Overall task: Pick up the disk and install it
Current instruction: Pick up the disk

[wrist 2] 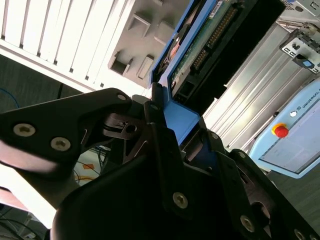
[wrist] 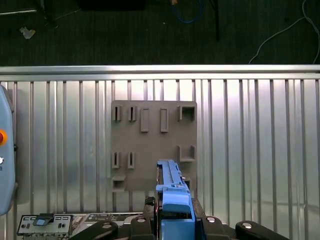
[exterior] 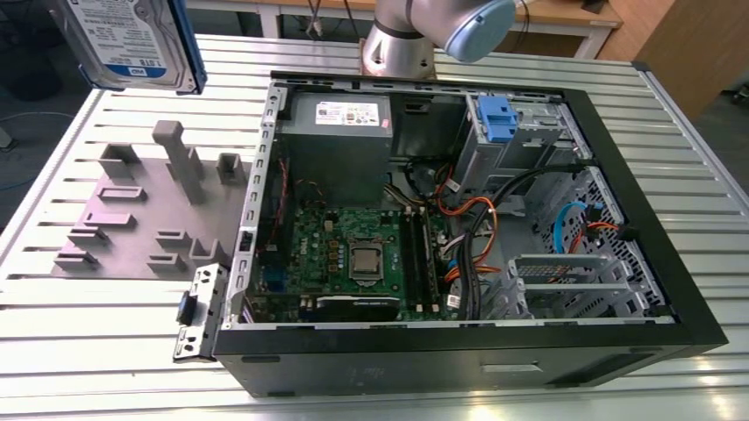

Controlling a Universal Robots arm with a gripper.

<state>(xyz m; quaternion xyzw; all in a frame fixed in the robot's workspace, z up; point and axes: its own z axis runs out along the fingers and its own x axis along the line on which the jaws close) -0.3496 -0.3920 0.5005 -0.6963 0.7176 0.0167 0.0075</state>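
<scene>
and there it is: the disk (exterior: 126, 39) is up in the air at the exterior view's upper left, label face showing, its blue bracket (exterior: 188, 44) running down one edge, well apart from the open computer case (exterior: 468, 368) sitting on the slatted metal counter (exterior: 117, 324). in the second wrist view the pincer (wrist 2: 176, 124) is clenched on that blue bracket, black fingers (wrist 2: 161, 150) pressed in on it, and the disk's green circuit-board underside faces the camera. in the first wrist view the disk hangs edge-on above the grey fixture plate (wrist: 150, 145), clear of it. inside the case, the grey power supply (exterior: 339, 132) sits at the far end, the green motherboard (exterior: 339, 237) nearer the camera, a blue-tabbed drive bay (exterior: 497, 118) toward the exterior view's right. a light blue teach pendant (wrist 2: 295, 140) lies on the counter.
</scene>
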